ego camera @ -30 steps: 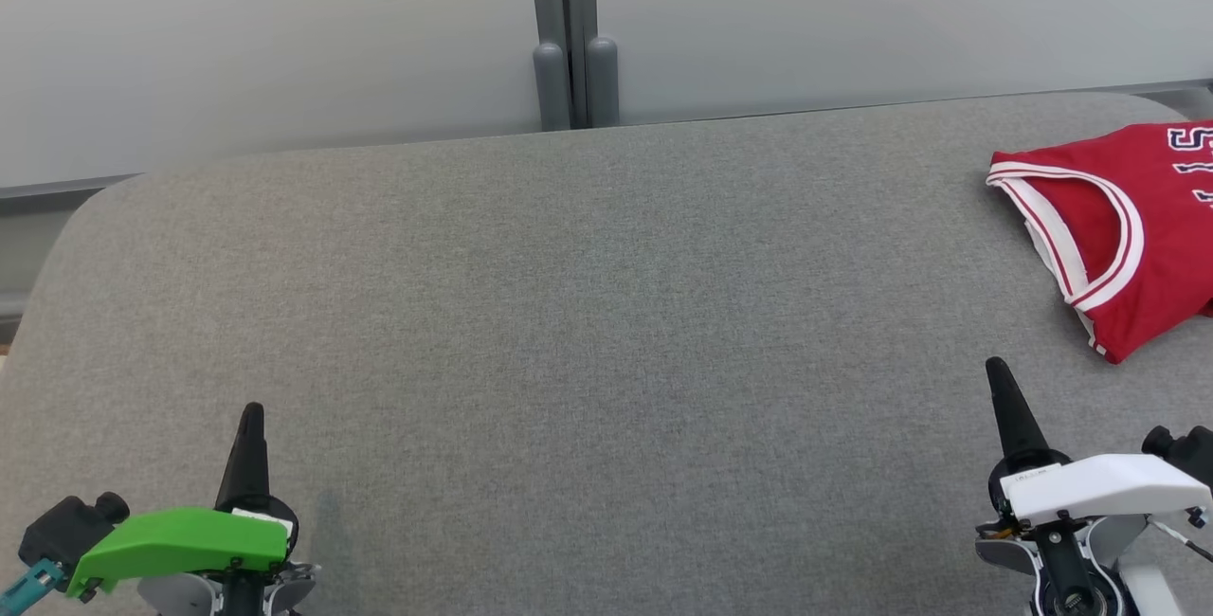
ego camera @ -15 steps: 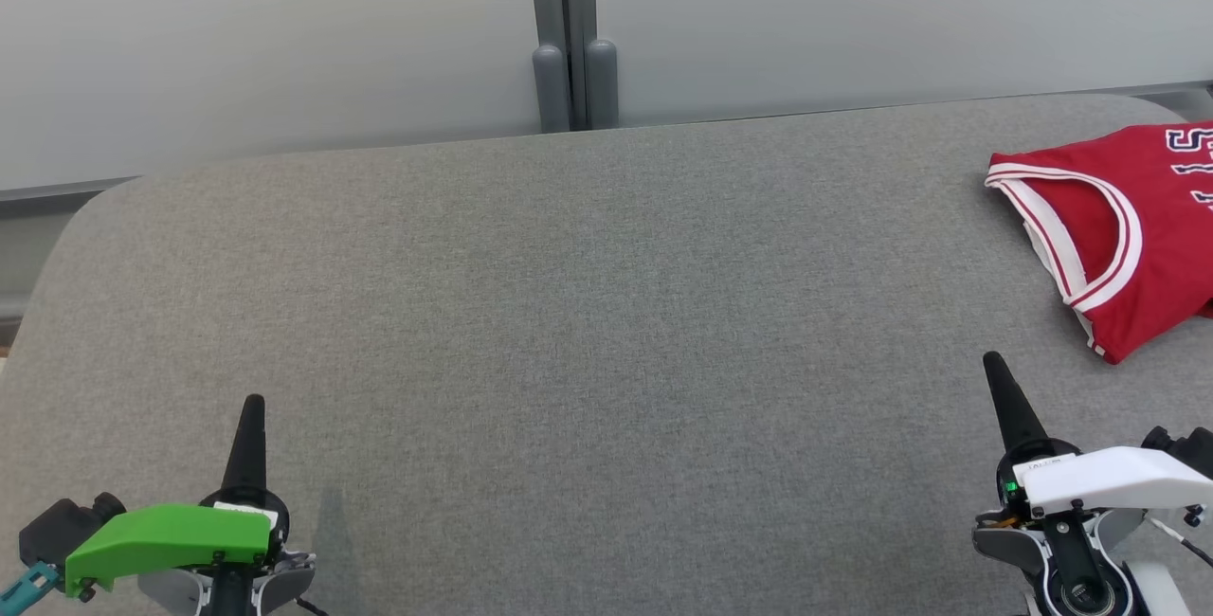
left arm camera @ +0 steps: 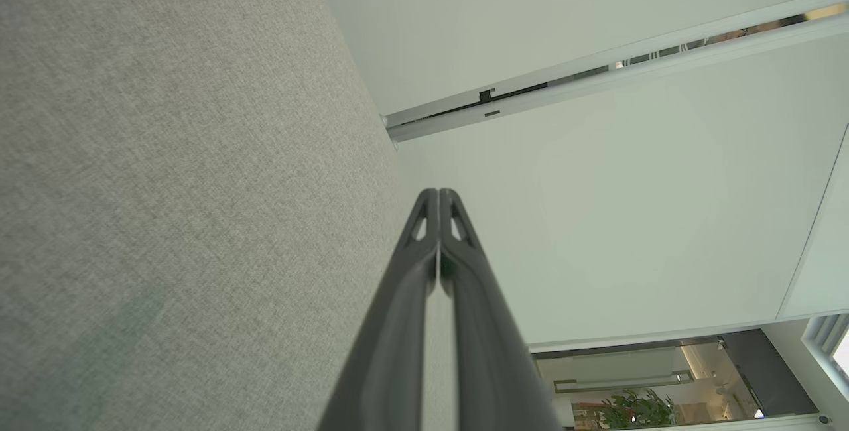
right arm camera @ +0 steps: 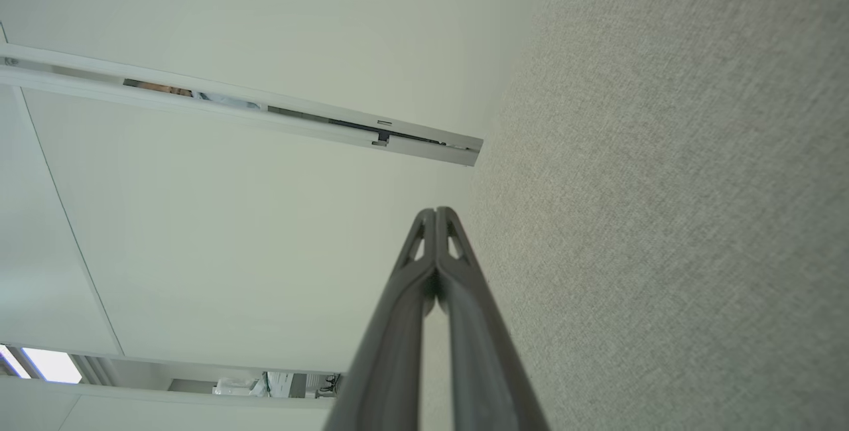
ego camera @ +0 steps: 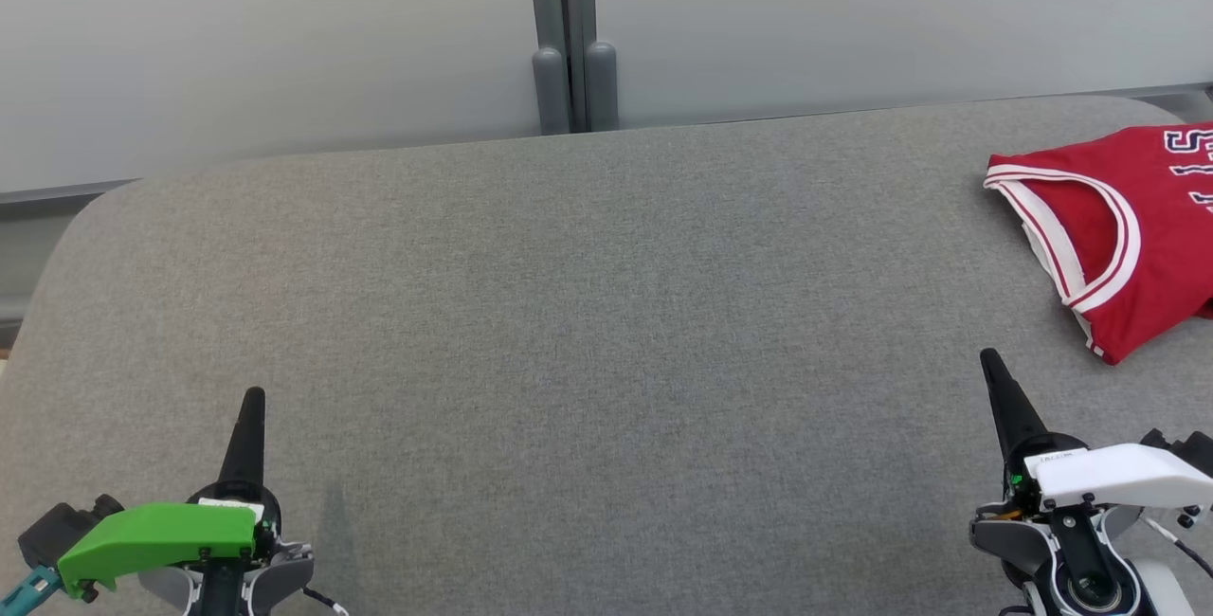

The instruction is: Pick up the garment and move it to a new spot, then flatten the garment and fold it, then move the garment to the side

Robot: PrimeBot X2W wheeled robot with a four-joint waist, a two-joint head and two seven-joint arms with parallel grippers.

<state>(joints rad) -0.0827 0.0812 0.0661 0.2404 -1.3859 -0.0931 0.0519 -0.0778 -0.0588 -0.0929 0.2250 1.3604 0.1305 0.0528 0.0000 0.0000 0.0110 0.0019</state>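
Observation:
The garment point(ego camera: 1128, 227) is a red sleeveless jersey with white trim and dark-edged white lettering, lying folded at the far right of the grey table point(ego camera: 588, 313), partly cut off by the head view's right edge. My left gripper point(ego camera: 252, 398) sits at the lower left, shut and empty, its fingertips pressed together point(left arm camera: 438, 193). My right gripper point(ego camera: 989, 357) is at the lower right, also shut and empty point(right arm camera: 436, 212), a short way in front of and to the left of the jersey, not touching it.
A pale wall with a grey vertical post point(ego camera: 573, 38) runs behind the table's far edge. The table's corners are rounded. A broad stretch of bare grey cloth lies between the two grippers and the far edge.
Both grippers have stayed nearly in place in the head view, with their fingertips a little higher. The jersey has not moved.

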